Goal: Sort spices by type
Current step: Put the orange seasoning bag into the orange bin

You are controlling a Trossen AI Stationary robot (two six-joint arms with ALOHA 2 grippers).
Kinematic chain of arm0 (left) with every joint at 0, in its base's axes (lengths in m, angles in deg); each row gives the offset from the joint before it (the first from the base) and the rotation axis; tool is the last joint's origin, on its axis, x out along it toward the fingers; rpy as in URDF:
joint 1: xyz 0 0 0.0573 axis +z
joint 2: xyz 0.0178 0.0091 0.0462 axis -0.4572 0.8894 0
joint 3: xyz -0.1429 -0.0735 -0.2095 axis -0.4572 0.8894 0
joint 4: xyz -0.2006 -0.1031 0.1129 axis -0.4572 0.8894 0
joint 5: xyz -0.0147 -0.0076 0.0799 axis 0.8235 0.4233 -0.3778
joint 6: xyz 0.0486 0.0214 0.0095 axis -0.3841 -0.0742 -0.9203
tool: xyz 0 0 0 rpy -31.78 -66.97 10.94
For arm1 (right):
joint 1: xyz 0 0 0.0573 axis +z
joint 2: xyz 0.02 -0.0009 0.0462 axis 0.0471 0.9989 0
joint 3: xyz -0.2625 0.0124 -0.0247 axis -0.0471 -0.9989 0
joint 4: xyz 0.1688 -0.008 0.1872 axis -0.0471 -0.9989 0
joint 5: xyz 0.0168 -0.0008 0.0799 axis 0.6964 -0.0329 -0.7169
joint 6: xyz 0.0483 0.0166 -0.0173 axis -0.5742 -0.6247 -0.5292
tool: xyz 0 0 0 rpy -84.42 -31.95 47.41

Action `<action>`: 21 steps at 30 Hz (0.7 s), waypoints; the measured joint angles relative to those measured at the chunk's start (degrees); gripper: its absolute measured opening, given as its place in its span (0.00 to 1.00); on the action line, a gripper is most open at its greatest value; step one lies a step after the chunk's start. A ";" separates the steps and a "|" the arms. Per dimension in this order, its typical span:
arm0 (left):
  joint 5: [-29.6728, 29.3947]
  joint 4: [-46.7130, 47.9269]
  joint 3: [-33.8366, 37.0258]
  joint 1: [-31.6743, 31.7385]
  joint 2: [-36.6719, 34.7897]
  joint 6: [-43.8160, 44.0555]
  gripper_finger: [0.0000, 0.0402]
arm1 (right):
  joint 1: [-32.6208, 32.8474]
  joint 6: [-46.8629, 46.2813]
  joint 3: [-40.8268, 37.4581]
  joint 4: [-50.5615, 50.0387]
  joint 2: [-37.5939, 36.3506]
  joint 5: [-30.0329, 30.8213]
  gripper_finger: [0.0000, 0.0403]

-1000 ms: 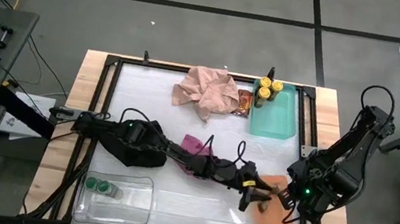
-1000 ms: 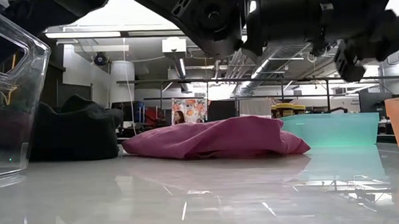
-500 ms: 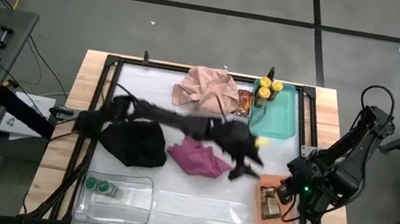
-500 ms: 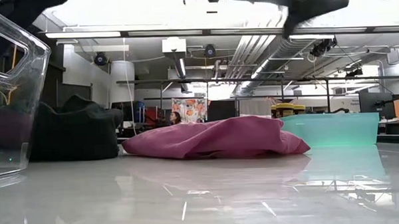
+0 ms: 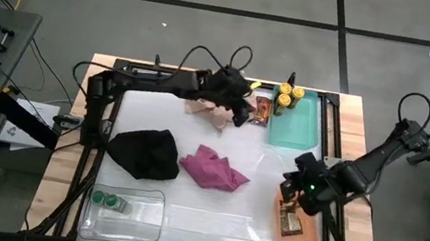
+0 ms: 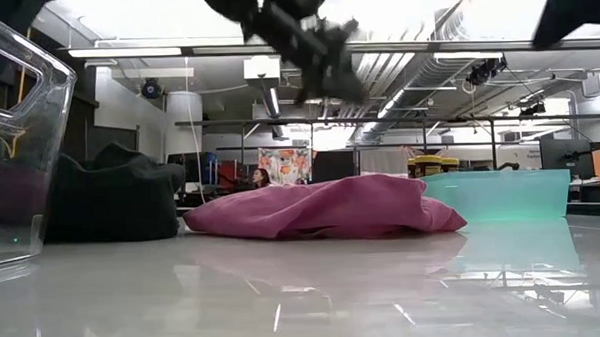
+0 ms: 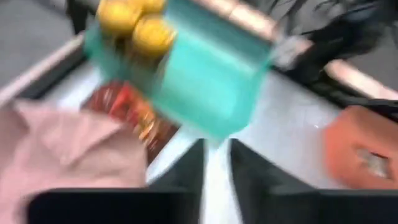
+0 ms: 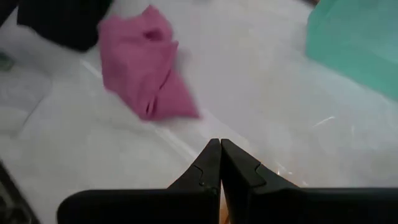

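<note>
Left hand (image 5: 242, 110), fingers slightly parted and empty, reaching over pink cloth (image 5: 217, 95) toward foil packet (image 5: 262, 110); right hand (image 5: 297, 187) pinched shut, empty, moving above orange tray's edge.

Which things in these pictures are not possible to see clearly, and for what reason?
- Foil packets, high view: partly covered by the arms, so their count is unclear.
- Left tool, left wrist view: motion blur; its fingers show a small gap.
- Orange tray, high view: the right tool hides part of it.
- Clear tray, low view: cut off by the picture's edge; contents unreadable.
</note>
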 joint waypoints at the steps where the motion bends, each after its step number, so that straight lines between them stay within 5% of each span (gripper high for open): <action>1: 0.00 -0.54 0.62 0.42 1.20 1.20 0.08 | -1.44 1.01 0.00 0.36 0.00 0.02 0.00; 6: -0.41 -6.16 0.18 1.06 9.57 6.70 0.01 | -8.27 1.60 0.00 -0.13 0.02 -0.27 0.00; 11: -9.13 -9.47 -4.63 -0.68 18.00 13.38 0.00 | -14.29 0.24 0.00 1.70 0.00 -1.21 0.00; 16: -10.39 -9.32 -9.36 -1.89 24.32 15.23 0.00 | -18.30 0.23 0.00 3.93 0.00 -2.76 0.00; 21: -20.98 -11.26 -12.66 -3.03 27.22 12.90 0.00 | -20.68 0.67 0.00 4.28 0.00 -3.43 0.00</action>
